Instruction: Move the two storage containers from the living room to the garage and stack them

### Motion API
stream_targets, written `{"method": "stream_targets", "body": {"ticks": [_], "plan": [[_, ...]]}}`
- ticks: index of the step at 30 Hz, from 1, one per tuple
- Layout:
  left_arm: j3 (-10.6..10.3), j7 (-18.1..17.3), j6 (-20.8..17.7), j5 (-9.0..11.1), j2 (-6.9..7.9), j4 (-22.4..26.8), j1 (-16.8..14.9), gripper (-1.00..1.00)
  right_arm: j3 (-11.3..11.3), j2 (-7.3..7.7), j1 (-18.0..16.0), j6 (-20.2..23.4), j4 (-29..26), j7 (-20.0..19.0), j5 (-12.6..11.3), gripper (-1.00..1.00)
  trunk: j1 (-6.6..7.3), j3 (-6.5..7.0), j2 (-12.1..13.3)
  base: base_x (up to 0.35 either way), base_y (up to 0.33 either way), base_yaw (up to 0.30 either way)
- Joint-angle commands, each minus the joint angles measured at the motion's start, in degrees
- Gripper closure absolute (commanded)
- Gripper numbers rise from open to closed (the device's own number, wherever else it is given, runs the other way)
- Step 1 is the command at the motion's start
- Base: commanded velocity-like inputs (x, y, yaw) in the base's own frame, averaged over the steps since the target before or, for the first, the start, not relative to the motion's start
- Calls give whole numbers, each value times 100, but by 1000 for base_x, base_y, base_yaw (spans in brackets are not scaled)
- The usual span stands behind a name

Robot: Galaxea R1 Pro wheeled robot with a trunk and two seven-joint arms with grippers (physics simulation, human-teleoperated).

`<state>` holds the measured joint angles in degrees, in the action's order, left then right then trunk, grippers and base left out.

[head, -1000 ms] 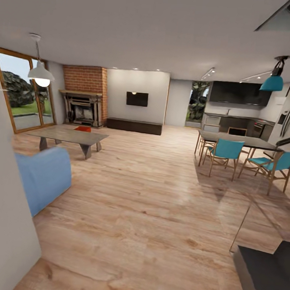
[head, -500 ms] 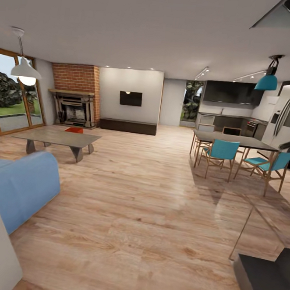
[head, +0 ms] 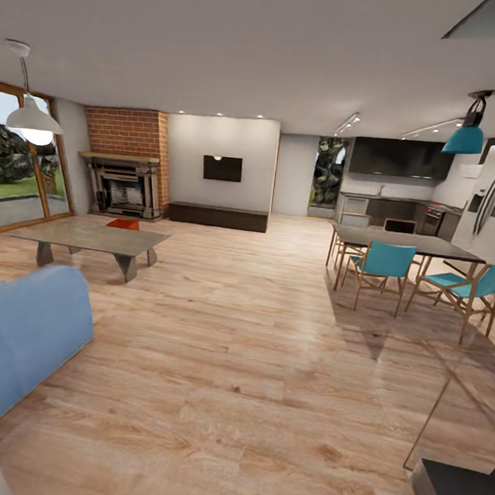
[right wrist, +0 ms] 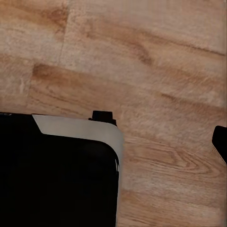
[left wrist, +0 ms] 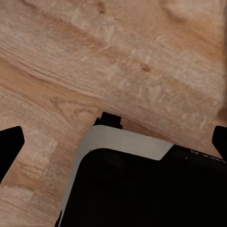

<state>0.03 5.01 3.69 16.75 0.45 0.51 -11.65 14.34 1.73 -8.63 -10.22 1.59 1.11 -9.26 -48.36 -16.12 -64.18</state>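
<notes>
One orange-red storage container (head: 123, 223) sits on the light wood floor of the living room, far ahead on the left, partly hidden behind the low grey coffee table (head: 91, 237) and in front of the brick fireplace (head: 125, 163). My left gripper (left wrist: 115, 142) hangs open over the plank floor, its black fingertips (left wrist: 9, 146) at the picture's edges and nothing between them. My right gripper (right wrist: 113, 142) is also spread open over the floor; one dark fingertip (right wrist: 220, 142) shows, the other is lost against my black base (right wrist: 56, 175).
A blue sofa (head: 15, 332) stands close on the left. A dining table (head: 405, 242) with teal chairs (head: 385, 263) is on the right, and the kitchen lies behind it. Wood-framed glass doors (head: 19, 160) line the left wall. A dark low cabinet (head: 217, 216) sits under the TV. Wide wood floor lies ahead.
The whole head view has shifted: the near white wall at the left has slid almost out of the picture and more of the sofa shows. Nothing in the room has moved.
</notes>
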Motion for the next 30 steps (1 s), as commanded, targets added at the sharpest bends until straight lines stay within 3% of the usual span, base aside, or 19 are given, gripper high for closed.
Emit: {"method": "stream_targets", "body": {"ticks": [1, 30], "plan": [[-8, 9, 20, 21, -1, -1, -4, -100, 45, -9, -7, -37, 17, 3, -52, -100, -4, -7, -4, 325, 0, 0], [-21, 9, 96, -49, -5, 9, -4, -100, 46, -18, -7, -42, 17, 4, -51, -100, -4, -7, -4, 325, 0, 0]]}}
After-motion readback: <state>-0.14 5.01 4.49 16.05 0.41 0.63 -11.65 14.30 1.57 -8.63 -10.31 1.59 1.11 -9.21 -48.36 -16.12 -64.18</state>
